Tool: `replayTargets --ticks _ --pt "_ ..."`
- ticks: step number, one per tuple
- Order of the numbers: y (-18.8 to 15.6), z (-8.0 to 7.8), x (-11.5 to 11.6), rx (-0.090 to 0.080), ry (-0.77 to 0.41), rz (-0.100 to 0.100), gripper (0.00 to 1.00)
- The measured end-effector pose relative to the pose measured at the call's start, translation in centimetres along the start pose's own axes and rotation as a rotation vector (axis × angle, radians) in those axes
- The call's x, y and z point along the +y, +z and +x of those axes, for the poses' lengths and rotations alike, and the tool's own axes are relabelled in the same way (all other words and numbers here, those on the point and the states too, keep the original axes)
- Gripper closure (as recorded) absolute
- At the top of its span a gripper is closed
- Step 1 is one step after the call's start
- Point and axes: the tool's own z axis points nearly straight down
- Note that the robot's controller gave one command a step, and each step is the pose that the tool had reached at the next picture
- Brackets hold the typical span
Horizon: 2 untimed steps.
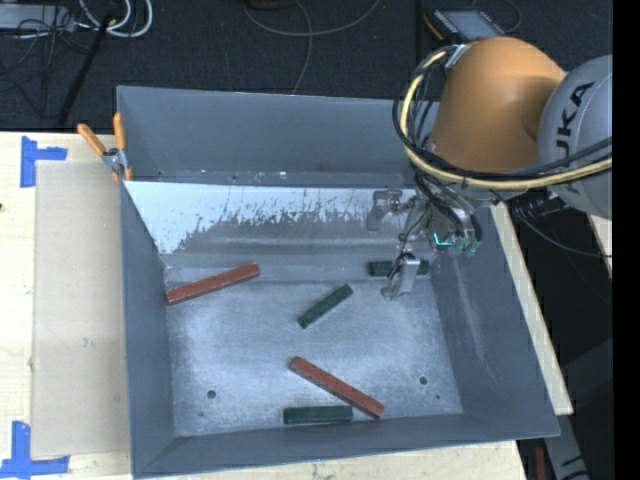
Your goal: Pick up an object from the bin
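Note:
My gripper hangs low in the bin's far right corner, close to the back wall. Its two silvery fingers stand apart, one near the back wall and one lower down, so it is open with nothing gripped. A small dark green block lies on the floor touching or just left of the lower finger, partly hidden by it. Another dark green block lies tilted on the floor to the lower left of the gripper.
A red-brown stick lies at the left of the floor. A second red-brown stick and a dark green bar lie near the front wall. The arm's orange cover and cables hang over the right rim.

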Motion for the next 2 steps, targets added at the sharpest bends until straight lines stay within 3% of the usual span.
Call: replayTargets --ticks 1,2 --pt "17.09 -0.54 -0.36 0.001 -0.184 0.0 0.0" --pt "16.63 -0.75 -0.38 -0.007 -0.182 0.0 1.0"
